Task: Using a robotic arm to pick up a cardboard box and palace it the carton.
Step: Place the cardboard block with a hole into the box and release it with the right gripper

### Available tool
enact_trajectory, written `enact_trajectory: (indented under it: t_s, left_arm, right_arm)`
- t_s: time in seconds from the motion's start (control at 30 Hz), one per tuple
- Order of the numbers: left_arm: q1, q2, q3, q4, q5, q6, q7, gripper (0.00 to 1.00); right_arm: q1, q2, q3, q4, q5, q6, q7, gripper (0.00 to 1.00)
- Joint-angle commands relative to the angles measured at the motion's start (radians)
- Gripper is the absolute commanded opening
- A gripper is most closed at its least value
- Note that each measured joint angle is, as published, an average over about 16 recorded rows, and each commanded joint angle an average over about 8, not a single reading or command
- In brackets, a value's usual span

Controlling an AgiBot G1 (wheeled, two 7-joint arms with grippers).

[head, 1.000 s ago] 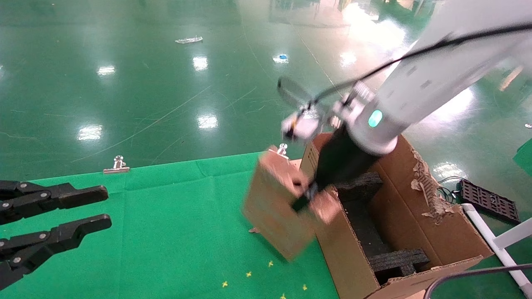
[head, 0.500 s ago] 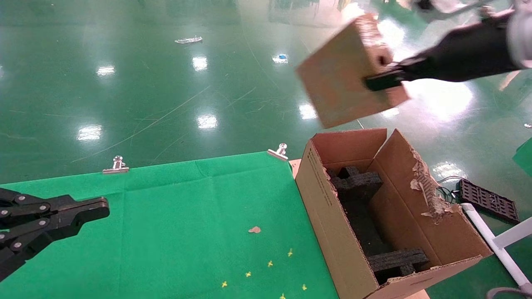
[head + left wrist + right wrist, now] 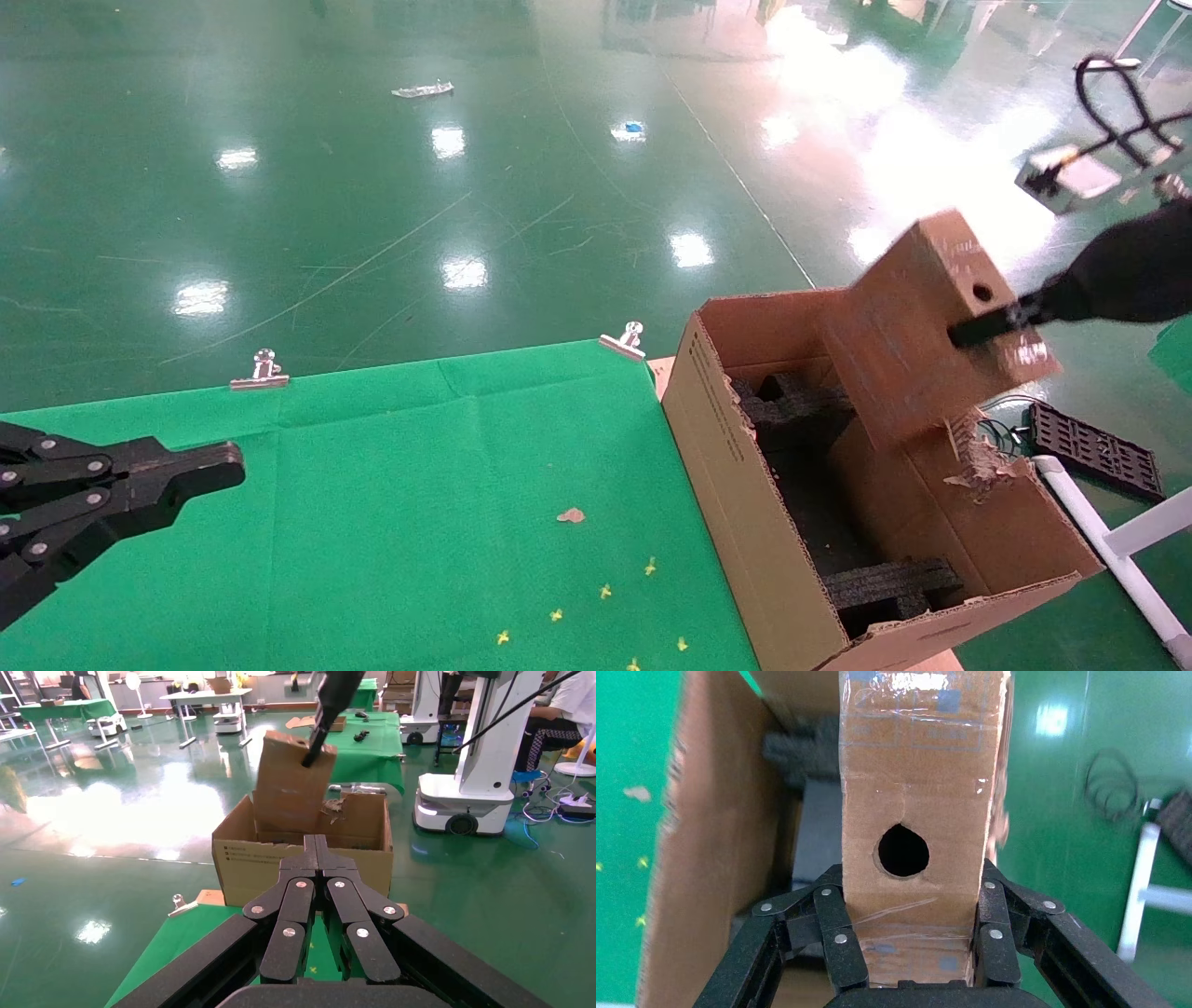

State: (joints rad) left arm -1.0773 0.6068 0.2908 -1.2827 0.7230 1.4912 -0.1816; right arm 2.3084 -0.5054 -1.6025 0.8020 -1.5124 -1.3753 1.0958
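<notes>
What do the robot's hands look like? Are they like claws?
A bit like claws! Each tool is black: the left tool and the right tool both have two flat fingers built from linked bars joined by round silver pins. Above the right tool sit a black wrist, a small grey camera block and a looping black cable.
</notes>
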Motion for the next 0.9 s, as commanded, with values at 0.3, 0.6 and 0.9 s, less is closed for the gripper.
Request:
enact_trajectory:
  t_s: [0.3,0.6,0.9]
  left_arm:
    - [0.0,0.0,0.001,0.0,0.0,0.0,0.0,0.92]
    - [0.0,0.0,0.001,0.0,-0.001,-0.001,0.001,1.0]
    - [0.0,-0.001,0.002,0.0,-0.001,-0.001,0.001,1.0]
  right_arm:
    - [-0.117,-0.062,-0.038,-0.182,0.008,0.012,0.006,0.0]
    - [-0.206,-0.132,-0.057,-0.336,0.014,0.03,0.009,0.0]
    - [-0.281,-0.187,-0.063,-0.445,0.022,0.066,-0.01,0.0]
